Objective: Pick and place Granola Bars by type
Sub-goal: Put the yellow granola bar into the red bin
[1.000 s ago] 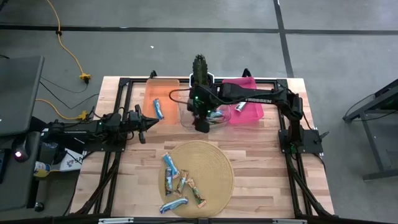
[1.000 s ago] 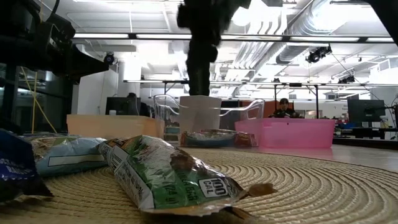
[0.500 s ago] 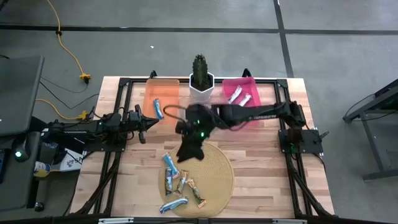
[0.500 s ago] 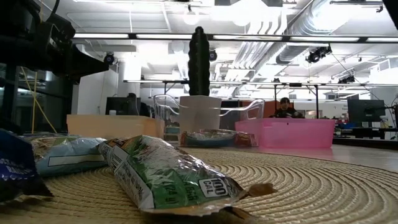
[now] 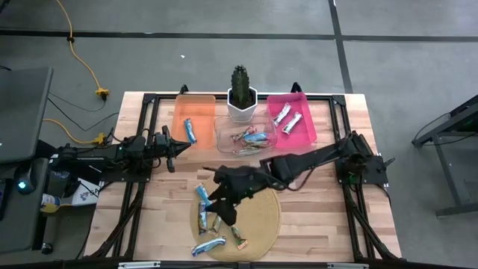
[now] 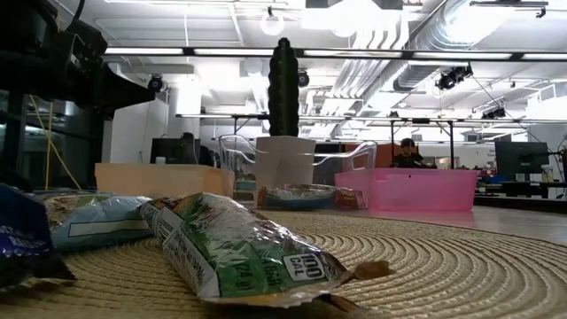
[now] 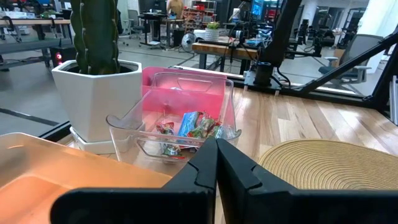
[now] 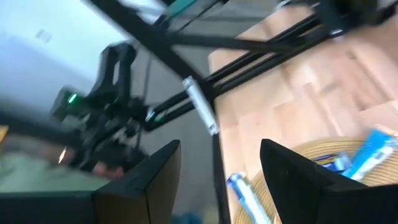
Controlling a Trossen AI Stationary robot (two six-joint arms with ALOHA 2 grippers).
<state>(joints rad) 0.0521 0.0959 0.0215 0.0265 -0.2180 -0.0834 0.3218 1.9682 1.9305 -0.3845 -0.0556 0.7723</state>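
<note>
Right gripper (image 5: 224,200) is high over the round woven straw mat (image 5: 265,224) now, fingers about half open and carrying nothing. A second ago it was at the clear plastic bin (image 5: 245,137), half a second ago it was swinging across, and here it is back above the pile. That reads as one bar delivered and the arm returning for another, so the sort is well under way but far from done. The right arm is stretched long and high from its base, gripper pointing more sideways than down over the mat.

Well beneath those open fingers lie the loose foil-wrapped granola bars (image 5: 208,245), blue-and-white and orange-brown ones scattered just beside one another. Behind the gripper, well apart, the clear bin holds several mixed-colour bars, the pink plastic bin (image 5: 306,131) holds two silver ones, and the orange plastic bin (image 5: 196,110) one blue-and-white bar.

Left gripper (image 5: 181,146) waits off to the side by the orange bin, fingers pressed together, nothing in them.
</note>
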